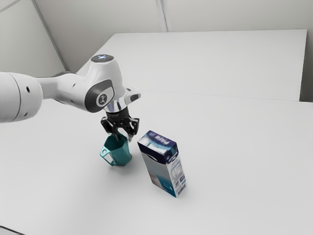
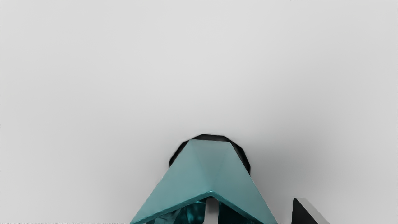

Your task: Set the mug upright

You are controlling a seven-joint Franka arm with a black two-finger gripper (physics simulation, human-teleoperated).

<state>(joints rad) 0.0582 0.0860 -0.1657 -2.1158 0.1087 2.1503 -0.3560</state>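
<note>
The teal mug [image 1: 117,152] is on the table with its mouth facing upward and its handle toward the exterior view's left; whether its base lies flat I cannot tell. My gripper [image 1: 124,137] is low over the mug's mouth, its fingers apart. From the hand, the mug [image 2: 210,168] shows its outer wall and part of its dark inside. One fingertip of the gripper [image 2: 259,214] reaches into the mouth, and the other is outside the wall with a gap beside it.
A blue and white carton [image 1: 161,169] stands close to the mug, on the exterior view's right side of it. The white table [image 1: 234,161] extends around both, and a pale raised panel or surface [image 1: 210,63] lies farther back.
</note>
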